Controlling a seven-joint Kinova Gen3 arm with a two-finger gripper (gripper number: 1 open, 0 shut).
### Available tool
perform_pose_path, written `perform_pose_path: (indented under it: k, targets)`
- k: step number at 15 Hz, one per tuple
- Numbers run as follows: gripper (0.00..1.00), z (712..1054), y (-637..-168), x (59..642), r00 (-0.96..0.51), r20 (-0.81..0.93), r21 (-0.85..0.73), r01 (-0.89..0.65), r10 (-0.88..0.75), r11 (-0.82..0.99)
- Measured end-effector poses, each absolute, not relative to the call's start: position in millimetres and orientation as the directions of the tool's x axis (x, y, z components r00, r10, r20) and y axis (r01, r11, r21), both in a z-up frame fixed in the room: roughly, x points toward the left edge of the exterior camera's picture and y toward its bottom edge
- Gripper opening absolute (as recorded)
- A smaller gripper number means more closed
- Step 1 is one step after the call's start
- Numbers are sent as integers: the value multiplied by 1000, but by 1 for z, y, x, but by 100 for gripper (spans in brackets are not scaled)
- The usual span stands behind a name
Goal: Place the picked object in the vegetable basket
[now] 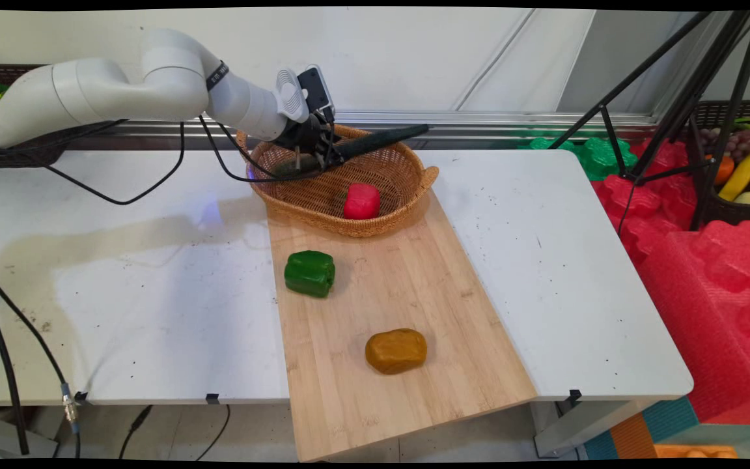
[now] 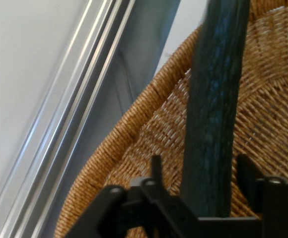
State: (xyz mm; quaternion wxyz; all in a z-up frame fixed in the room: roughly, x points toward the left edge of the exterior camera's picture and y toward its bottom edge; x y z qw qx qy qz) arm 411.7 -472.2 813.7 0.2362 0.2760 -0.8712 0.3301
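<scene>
A: Pincer (image 1: 323, 151) state?

B: Clamped on a long dark green veg, prob a cucumber (image 1: 375, 141). In hand view the cucumber (image 2: 214, 99) runs up between the two fingers (image 2: 156, 171), pads tight on both sides.

A: Where's it sit?

B: Over the wicker basket (image 1: 407, 192), back half. Held around the middle, so one end sticks out toward 3 o'clock, almost level, just above the far rim. Can't tell if it touches the rim.

A: Why level?

B: My guess: wrist is turned sideways, so the veg follows it.

A: Other stuff?

B: Red pepper (image 1: 361, 200) inside basket, at its 6 o'clock. Green pepper (image 1: 310, 273) and a brown potato-like lump (image 1: 396, 350) on the wood board (image 1: 427, 306), well apart, potato at 5 o'clock from green pepper.

A: Surface, room?

B: White table (image 1: 570, 273), speckled w/ marks; the board overhangs its near edge, basket sits on the board's far end. Pale wall behind, tripod (image 1: 668, 104) and red foam (image 1: 707, 273) at 3 o'clock.
</scene>
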Motion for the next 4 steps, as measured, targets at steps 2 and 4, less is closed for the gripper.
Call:
perform_pose_path:
  k: [2, 4]
  targets:
    - [100, 811, -473, 414, -719, 612, -436, -654, -329, 618]
    - [100, 810, -472, 415, -701, 631, -430, -672, -331, 603]
